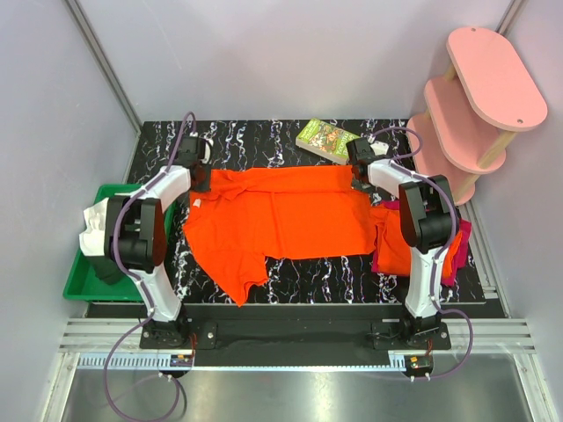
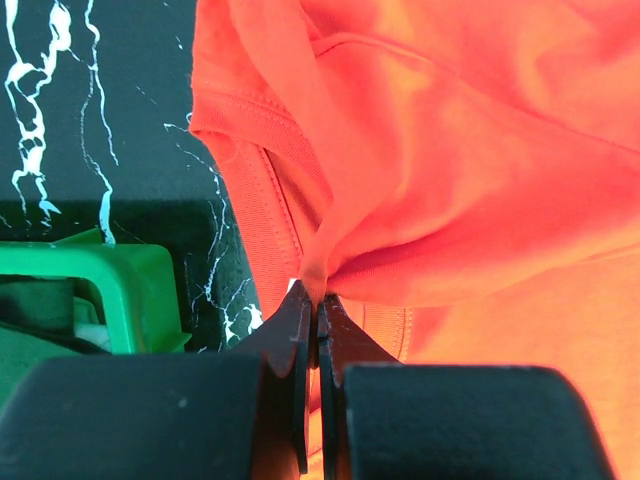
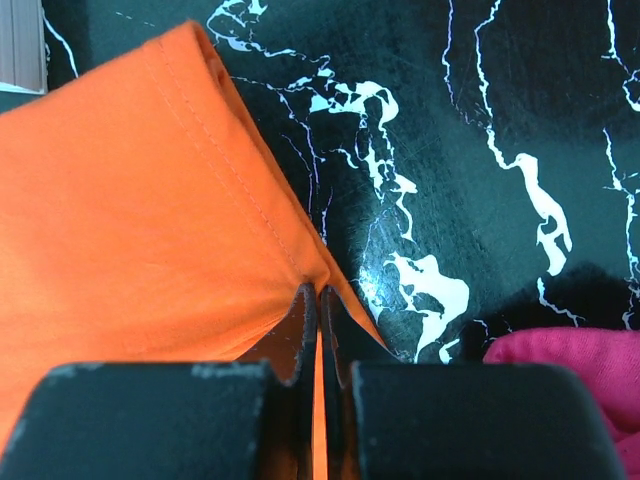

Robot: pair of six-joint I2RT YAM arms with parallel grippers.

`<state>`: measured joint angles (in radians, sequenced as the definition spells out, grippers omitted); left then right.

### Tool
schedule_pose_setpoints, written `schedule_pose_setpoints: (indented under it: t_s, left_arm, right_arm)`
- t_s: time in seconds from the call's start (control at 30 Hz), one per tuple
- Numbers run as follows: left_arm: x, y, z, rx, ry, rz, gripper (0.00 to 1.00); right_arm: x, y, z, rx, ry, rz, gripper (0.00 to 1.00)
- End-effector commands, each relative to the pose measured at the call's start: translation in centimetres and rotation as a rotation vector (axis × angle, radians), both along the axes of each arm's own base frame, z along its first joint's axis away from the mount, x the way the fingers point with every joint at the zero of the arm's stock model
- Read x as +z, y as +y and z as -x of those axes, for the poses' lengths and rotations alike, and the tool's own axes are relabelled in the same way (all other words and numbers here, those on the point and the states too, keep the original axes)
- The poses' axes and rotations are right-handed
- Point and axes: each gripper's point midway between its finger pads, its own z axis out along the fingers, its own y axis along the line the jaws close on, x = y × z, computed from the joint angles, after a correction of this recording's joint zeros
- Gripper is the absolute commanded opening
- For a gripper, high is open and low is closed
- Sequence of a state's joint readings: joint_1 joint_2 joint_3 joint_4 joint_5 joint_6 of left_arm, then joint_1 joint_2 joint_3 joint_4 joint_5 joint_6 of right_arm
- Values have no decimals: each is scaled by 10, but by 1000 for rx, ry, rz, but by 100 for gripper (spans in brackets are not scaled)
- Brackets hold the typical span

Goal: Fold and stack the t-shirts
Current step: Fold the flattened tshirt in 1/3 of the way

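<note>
A bright orange t-shirt lies spread across the middle of the black marbled table. My left gripper is shut on its far left corner, near the collar; the left wrist view shows cloth pinched between the jaws of that gripper. My right gripper is shut on the far right corner, and the right wrist view has a hemmed corner caught at the tips of that gripper. A heap of more t-shirts, orange and magenta-red, lies at the right, partly behind the right arm.
A green bin holding white cloth sits on the table, at its left end. A green book lies at the back, just left of the right gripper. A pink tiered shelf stands at the back right. Grey walls close in around the table.
</note>
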<state>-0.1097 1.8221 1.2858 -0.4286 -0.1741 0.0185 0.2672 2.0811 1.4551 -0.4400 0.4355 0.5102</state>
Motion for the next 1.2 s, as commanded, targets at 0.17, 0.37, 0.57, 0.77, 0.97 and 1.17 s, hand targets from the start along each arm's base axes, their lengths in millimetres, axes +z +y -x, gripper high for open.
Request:
schedule_pose_setpoints:
  t_s: [0.17,0.37,0.57,0.77,0.97,1.17]
  left_arm:
    - [-14,6,4,6,40,-31,0]
    - [-22,3,6,-4,66,-22,0]
    - [15,-7,-1,-32,-48,37,74]
    - [60,-19,-15,-43,-162,90,99]
    - [61,-31,-12,-75,-159,86,99]
    - [43,-30,-13,-73,-118,83,99]
  right_arm:
    - [-17,-21,15,-91,74,11,0]
    - [-20,-22,16,-91,87,0,0]
    - [25,-3,-6,-1,-74,-40,50]
    - [82,39,-30,140,-192,-42,79]
    - [89,91,-24,283,-193,-88,80]
    - [75,112,-22,325,-174,-93,78]
